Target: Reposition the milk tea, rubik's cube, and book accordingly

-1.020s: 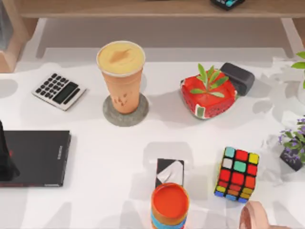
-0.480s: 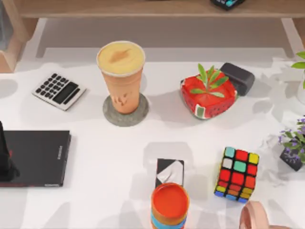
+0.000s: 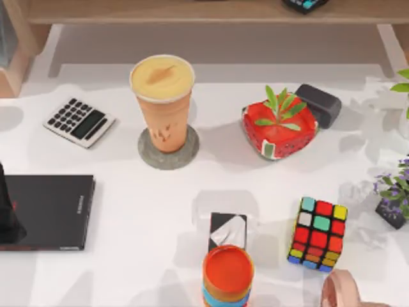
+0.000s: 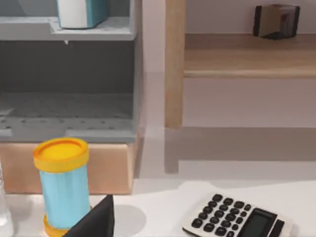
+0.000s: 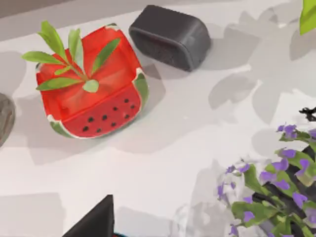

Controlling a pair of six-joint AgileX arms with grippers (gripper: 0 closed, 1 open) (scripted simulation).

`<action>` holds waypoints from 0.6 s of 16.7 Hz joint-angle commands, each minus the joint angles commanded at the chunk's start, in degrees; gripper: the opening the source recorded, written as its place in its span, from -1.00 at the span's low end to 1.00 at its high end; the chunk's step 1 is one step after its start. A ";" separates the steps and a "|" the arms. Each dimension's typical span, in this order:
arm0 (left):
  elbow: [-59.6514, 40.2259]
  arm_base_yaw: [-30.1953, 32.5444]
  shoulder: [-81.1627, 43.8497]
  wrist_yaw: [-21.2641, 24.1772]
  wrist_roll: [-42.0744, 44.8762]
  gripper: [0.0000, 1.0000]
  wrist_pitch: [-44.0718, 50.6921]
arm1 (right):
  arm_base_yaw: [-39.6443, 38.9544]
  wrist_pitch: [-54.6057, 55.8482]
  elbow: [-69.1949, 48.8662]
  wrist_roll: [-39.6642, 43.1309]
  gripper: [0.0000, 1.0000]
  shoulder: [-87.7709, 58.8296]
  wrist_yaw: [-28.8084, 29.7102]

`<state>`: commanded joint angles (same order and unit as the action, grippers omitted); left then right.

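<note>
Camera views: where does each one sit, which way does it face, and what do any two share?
Top view: above the table, looking down on the milk tea, rubik's cube and black book.
Left wrist view: low, facing the shelves; calculator, shared with the top view.
Right wrist view: angled down at the watermelon planter, shared with the top view.

Left arm: my dark left arm [image 3: 7, 214] sits at the table's left edge, low and parked.
Left gripper: one dark fingertip [image 4: 94, 222] shows.
Right gripper: one dark fingertip [image 5: 96, 221] shows, above the table's right half.
</note>
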<state>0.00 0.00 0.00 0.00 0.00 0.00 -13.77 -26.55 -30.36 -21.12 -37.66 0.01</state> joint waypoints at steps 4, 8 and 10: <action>0.00 0.00 0.00 0.00 0.00 1.00 0.00 | -7.57 -14.62 -16.73 -11.59 1.00 -23.27 -0.01; 0.00 0.00 0.00 0.00 0.00 1.00 0.00 | -14.22 -27.40 -31.60 -21.71 1.00 -44.16 -0.02; 0.00 0.00 0.00 0.00 0.00 1.00 0.00 | -16.80 -32.36 -37.38 -25.62 1.00 -52.17 -0.02</action>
<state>0.00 0.00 0.00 0.00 0.00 0.00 -30.58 -58.91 -67.73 -46.74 -89.82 -0.01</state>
